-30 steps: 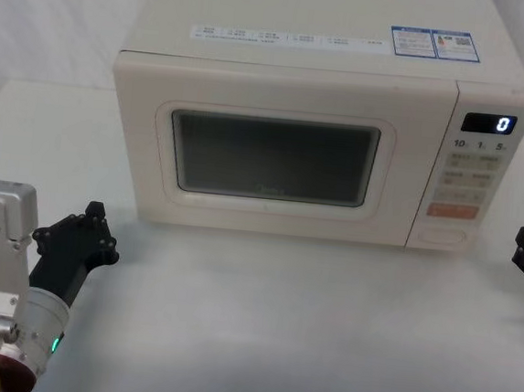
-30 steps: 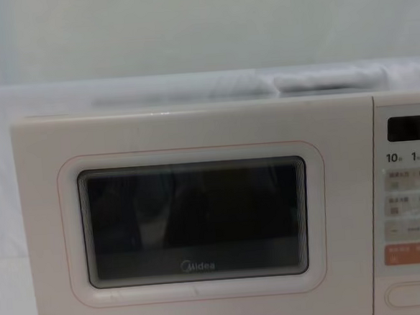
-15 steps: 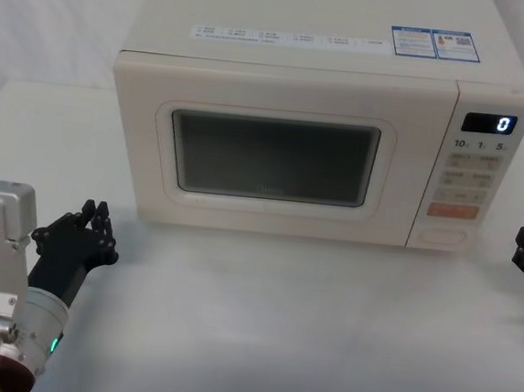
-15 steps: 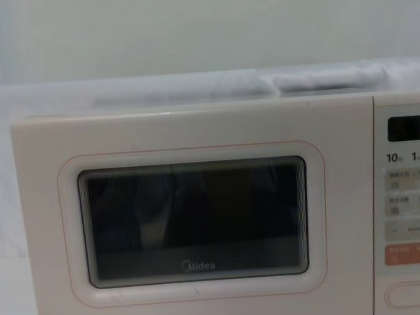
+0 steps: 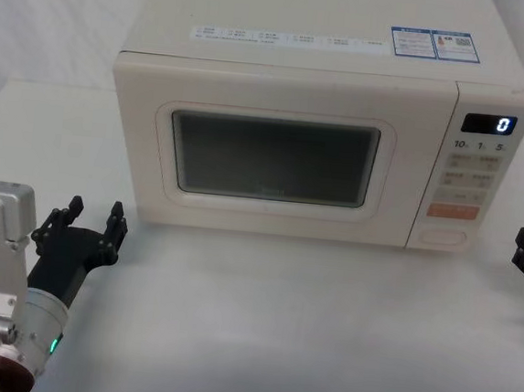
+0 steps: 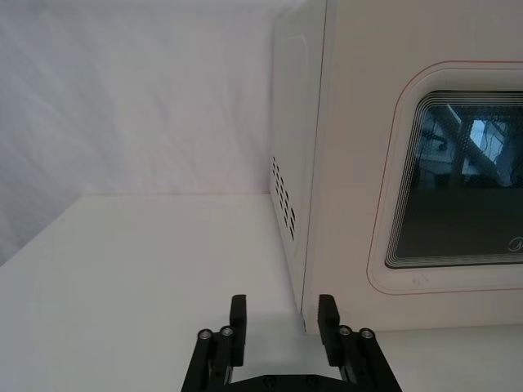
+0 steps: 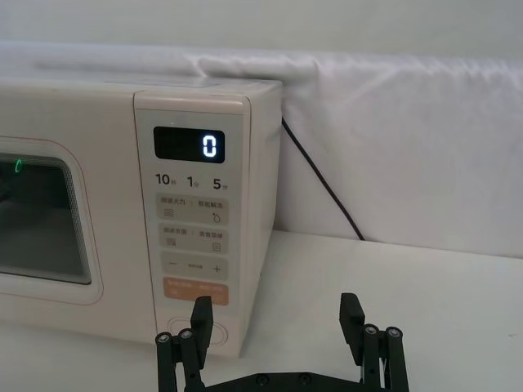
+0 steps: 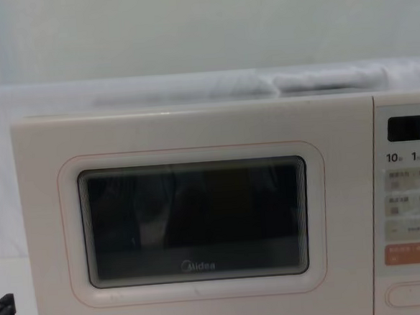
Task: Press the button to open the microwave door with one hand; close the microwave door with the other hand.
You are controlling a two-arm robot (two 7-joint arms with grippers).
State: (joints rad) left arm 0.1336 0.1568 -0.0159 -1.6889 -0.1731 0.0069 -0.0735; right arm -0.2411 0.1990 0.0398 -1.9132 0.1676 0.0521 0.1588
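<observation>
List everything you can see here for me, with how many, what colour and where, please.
Boxy cream microwave oven: one, cream, centre of the table, towards the back.
Cream-white microwave door with dark window: one, shut, front of the oven.
Narrow keypad panel with lit display: one, cream, right of the door, showing 0.
Orange rectangular key: one, low on the panel.
Wide rounded-oblong cream button: one, below the orange key.
Black power cable: one, behind the oven's right side.
White table: one, under everything.
Left end effector: one, black, open, front left of the oven.
Right end effector: one, black, open, front right, near the button.
</observation>
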